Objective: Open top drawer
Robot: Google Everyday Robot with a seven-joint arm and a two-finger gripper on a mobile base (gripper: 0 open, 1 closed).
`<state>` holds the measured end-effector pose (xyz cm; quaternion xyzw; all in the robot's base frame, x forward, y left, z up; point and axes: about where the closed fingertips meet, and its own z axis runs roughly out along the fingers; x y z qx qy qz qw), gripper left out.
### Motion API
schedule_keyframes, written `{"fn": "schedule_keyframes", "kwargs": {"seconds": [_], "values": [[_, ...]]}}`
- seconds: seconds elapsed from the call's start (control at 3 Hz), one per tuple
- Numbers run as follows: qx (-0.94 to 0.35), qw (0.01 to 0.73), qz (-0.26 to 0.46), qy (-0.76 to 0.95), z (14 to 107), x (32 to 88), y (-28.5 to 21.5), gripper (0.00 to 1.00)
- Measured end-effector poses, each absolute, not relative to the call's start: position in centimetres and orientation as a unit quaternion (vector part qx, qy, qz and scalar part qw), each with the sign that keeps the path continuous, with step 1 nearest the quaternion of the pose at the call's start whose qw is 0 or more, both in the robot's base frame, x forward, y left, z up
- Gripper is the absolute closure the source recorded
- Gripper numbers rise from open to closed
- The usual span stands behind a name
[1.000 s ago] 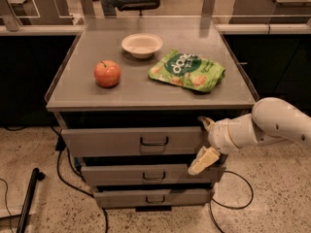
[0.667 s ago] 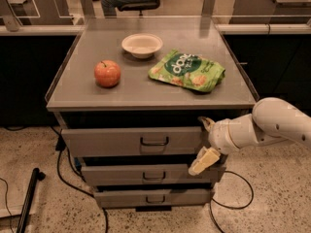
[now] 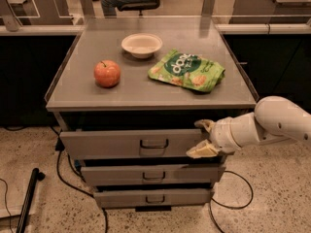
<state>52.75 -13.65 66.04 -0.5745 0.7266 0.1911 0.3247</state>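
The top drawer [image 3: 121, 143] is the widest grey front just under the cabinet top, with a dark wire handle [image 3: 154, 143] at its centre. A dark gap shows above its front, and its inside is hidden. My gripper [image 3: 203, 138] is at the right end of this drawer front, well right of the handle. It reaches in from the right on a white arm [image 3: 279, 120]. It is open, with one finger [image 3: 205, 124] at the front's top edge and the other near its bottom edge, and it holds nothing.
On the cabinet top [image 3: 77, 93] lie a red apple [image 3: 107, 74], a white bowl [image 3: 141, 44] and a green snack bag [image 3: 187, 71]. Two narrower drawers [image 3: 153, 175] sit below. Cables [image 3: 63, 171] and a dark pole [image 3: 28, 198] lie on the floor at left.
The top drawer's front and handle sit slightly lower and nearer than before. My gripper's lower finger has come up a little. The arm stays in about the same place.
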Motion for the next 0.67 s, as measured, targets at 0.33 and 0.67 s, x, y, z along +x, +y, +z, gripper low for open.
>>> {"fn": "schedule_keyframes", "kwargs": {"seconds": [0.33,0.67], "values": [[-0.575,0.325,0.191,0.727,66.94,52.85,-13.64,0.73],[-0.575,0.325,0.191,0.727,67.62,52.89,-14.00,0.96]]}}
